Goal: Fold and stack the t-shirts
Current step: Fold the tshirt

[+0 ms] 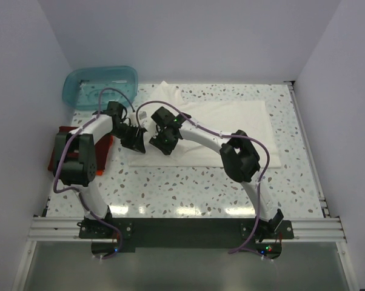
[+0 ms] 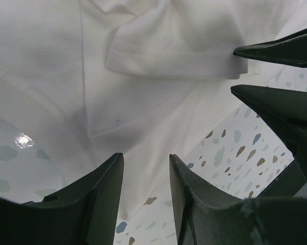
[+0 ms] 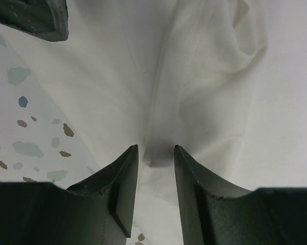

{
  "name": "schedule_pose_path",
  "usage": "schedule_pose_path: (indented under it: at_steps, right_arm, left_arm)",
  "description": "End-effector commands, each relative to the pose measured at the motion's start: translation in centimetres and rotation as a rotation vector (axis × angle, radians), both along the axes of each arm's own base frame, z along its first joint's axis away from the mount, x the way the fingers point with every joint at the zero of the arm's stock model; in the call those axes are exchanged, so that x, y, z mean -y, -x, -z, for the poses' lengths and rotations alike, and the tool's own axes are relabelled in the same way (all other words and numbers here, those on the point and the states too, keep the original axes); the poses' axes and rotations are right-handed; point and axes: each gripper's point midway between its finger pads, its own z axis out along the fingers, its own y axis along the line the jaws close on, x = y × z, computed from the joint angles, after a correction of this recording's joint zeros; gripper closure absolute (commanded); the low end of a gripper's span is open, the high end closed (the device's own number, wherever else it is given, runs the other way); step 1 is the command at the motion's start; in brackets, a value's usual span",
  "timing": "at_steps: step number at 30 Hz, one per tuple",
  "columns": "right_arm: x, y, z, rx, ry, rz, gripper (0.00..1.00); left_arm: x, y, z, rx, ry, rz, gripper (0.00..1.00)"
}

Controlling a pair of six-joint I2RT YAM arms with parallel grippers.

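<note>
A cream-white t-shirt (image 1: 231,130) lies folded into a long rectangle across the middle of the table. Both grippers hang over its left end, close together. My left gripper (image 1: 137,140) is open; in the left wrist view its fingers (image 2: 146,155) straddle the shirt's edge (image 2: 143,51), with cloth and speckled table showing through the gap. My right gripper (image 1: 162,142) is open too, fingers (image 3: 155,147) apart just above a crease in the white cloth (image 3: 220,102), gripping nothing. A dark red t-shirt (image 1: 51,159) lies at the table's left edge, mostly hidden under my left arm.
A translucent teal tub (image 1: 100,85) stands at the back left corner. The speckled table (image 1: 188,188) is bare in front of the white shirt. The right gripper's fingers (image 2: 281,51) reach into the left wrist view, very near the left gripper.
</note>
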Motion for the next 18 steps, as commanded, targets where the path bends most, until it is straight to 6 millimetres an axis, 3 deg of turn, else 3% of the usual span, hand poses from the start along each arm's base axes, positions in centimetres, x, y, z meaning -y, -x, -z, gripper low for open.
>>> schedule_pose_path:
  at_steps: [1,4,10,15,18]
  right_arm:
    - [0.5,0.3,0.6,0.001,0.027,-0.006,0.62]
    - [0.7,0.2,1.1,0.005,0.039,-0.004,0.69]
    - [1.0,-0.5,1.3,0.040,0.053,0.013,1.00]
    - [0.7,-0.8,0.3,0.056,0.031,0.007,1.00]
    - [0.5,-1.1,-0.3,0.068,0.023,0.006,1.00]
  left_arm:
    - [1.1,0.3,-2.4,0.040,0.075,0.011,0.54]
    - [1.3,0.7,-2.4,0.019,0.110,0.003,0.56]
    - [1.4,1.1,-2.8,-0.004,0.176,-0.028,0.60]
    - [1.9,1.7,-3.9,-0.018,0.268,-0.032,0.63]
    - [2.1,2.6,-3.5,-0.037,0.284,-0.033,0.64]
